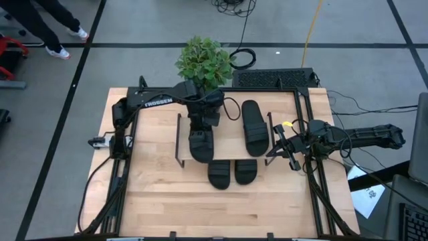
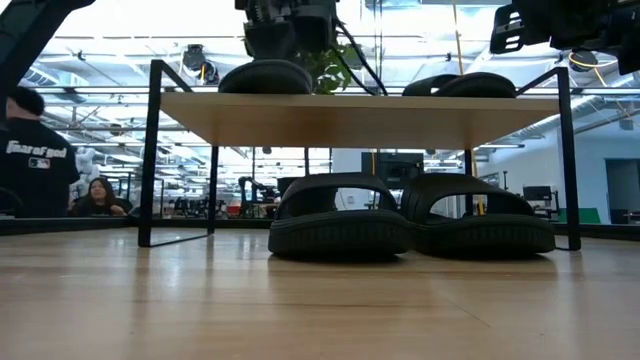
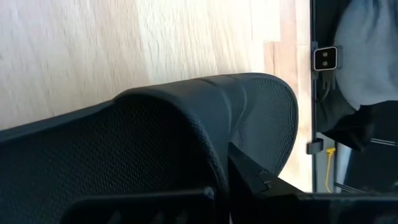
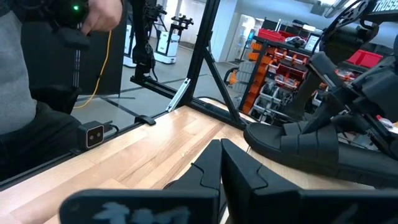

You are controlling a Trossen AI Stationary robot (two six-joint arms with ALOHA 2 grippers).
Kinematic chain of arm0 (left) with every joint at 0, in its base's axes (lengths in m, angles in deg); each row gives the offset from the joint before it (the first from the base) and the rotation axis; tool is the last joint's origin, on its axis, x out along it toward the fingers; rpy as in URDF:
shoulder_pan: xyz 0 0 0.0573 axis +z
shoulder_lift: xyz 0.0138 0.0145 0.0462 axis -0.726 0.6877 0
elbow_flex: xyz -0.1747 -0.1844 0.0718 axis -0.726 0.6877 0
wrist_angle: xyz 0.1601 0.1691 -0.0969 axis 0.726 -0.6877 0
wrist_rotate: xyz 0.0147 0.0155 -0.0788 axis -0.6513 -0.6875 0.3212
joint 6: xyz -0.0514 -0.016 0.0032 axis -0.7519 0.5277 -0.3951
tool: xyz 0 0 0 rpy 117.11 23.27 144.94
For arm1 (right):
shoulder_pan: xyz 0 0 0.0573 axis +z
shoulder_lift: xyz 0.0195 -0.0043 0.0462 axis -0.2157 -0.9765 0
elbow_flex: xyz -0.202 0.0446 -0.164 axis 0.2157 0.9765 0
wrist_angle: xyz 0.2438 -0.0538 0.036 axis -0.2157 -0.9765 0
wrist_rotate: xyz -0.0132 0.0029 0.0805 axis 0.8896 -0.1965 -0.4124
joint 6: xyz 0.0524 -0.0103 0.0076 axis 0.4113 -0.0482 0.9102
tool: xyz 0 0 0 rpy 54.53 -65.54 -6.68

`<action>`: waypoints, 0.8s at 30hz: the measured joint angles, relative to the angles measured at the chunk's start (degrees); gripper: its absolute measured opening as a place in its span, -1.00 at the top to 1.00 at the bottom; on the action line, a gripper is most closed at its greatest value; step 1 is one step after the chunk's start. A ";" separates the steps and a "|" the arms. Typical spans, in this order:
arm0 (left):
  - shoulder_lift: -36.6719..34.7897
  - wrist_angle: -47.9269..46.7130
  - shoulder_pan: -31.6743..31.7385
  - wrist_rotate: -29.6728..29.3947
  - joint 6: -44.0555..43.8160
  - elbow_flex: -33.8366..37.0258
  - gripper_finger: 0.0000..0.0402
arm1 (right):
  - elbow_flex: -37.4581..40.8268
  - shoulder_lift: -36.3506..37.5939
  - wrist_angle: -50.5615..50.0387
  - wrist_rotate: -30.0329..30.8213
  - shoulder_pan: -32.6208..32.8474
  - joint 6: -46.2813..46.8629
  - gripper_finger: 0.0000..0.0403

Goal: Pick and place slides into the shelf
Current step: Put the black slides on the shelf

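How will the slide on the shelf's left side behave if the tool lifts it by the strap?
The slide looks like thick moulded foam, so probably light and fairly stiff, bending only a little. The left tool is at its wide strap, whose textured surface should resist slipping. The flat sole on the shelf makes rolling unlikely, but held by the strap, the long slide may tilt.

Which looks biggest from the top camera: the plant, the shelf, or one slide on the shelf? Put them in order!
1. The shelf, clearly the widest.
2. The plant.
3. The slide lying free on the shelf.
The plant and slide look close in size, and the plant may stand nearer the camera, so that order is unsure.
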 joint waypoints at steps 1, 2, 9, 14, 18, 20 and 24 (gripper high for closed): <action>-0.01 0.33 -0.05 -0.24 0.00 0.02 0.97 | 0.00 0.00 0.02 0.00 -0.02 0.00 1.00; 0.00 0.68 -0.08 -0.43 0.00 0.04 0.97 | 0.00 0.00 0.02 0.00 -0.02 0.00 1.00; 0.14 1.59 -0.08 -2.13 0.07 0.11 0.87 | 0.00 0.00 0.00 0.02 -0.01 0.02 1.00; 0.20 1.73 -0.16 -3.36 0.03 0.15 0.63 | 0.00 0.00 0.01 0.02 -0.02 0.04 1.00; 0.24 1.86 -0.34 -5.36 -1.07 0.15 0.40 | 0.00 0.00 0.02 0.02 0.00 0.04 1.00; 0.24 1.86 -0.38 -5.30 -1.46 0.15 0.28 | 0.00 0.00 0.00 0.02 0.00 0.04 1.00; 0.24 1.84 -0.76 -5.15 -1.50 0.15 0.05 | 0.00 0.00 0.02 0.02 -0.02 0.04 1.00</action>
